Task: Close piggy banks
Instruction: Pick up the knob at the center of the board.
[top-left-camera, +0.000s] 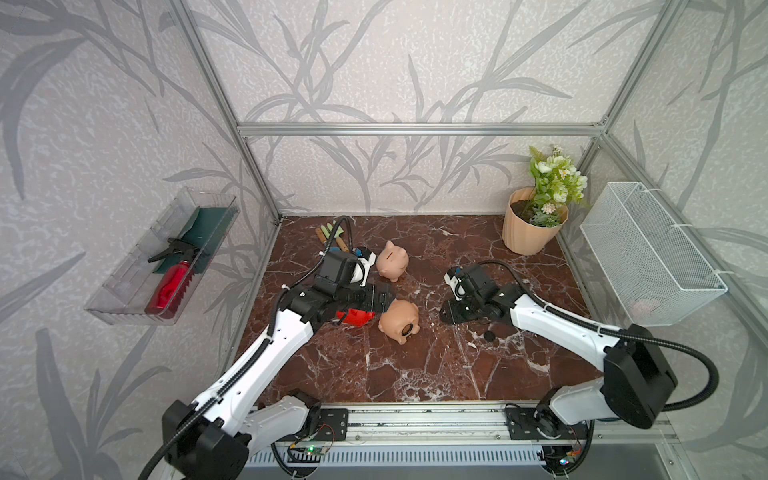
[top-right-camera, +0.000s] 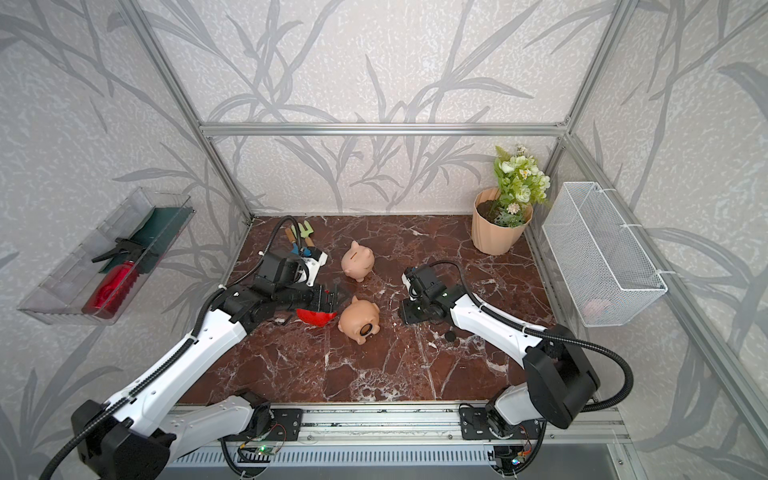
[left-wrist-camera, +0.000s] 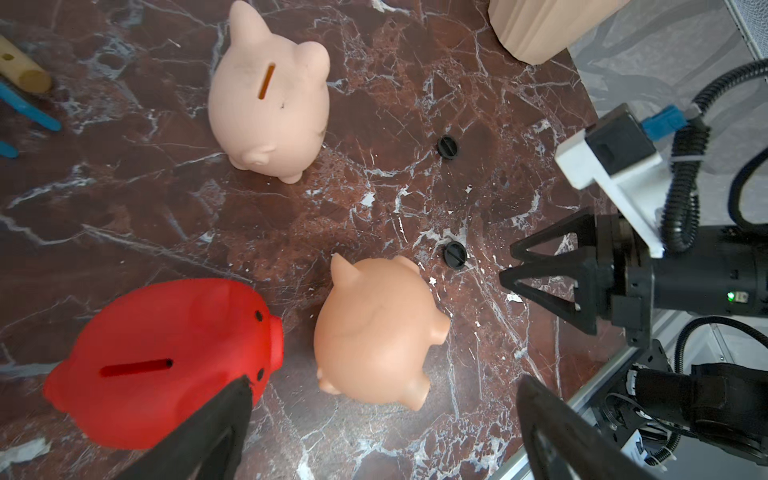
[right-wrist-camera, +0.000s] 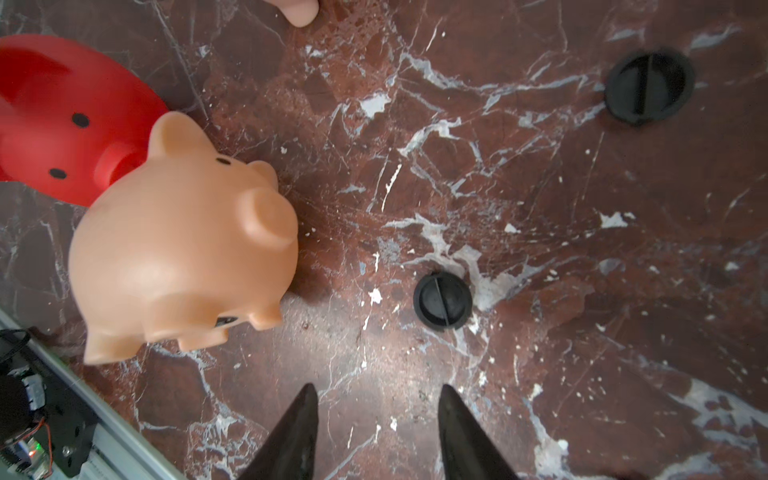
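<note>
Logged right gripper (right-wrist-camera: 378, 399) at bottom centre of its wrist view: jaws part-spread, empty, short of black plug (right-wrist-camera: 442, 301). Found tan piggy bank (top-left-camera: 399, 321) mid-frame on its side, belly hole open; red piggy bank (left-wrist-camera: 162, 361) lower left and peach piggy bank (left-wrist-camera: 270, 91) upper centre, both upright. Spotted second plug (right-wrist-camera: 648, 87) and third plug (top-left-camera: 490, 336) loose; judged none closed. Saw left gripper (top-left-camera: 379, 298) spread wide, empty.

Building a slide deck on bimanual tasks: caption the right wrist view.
Right gripper, jaws apart and empty, aims at a black round plug beside the tipped peach piggy bank.
</note>
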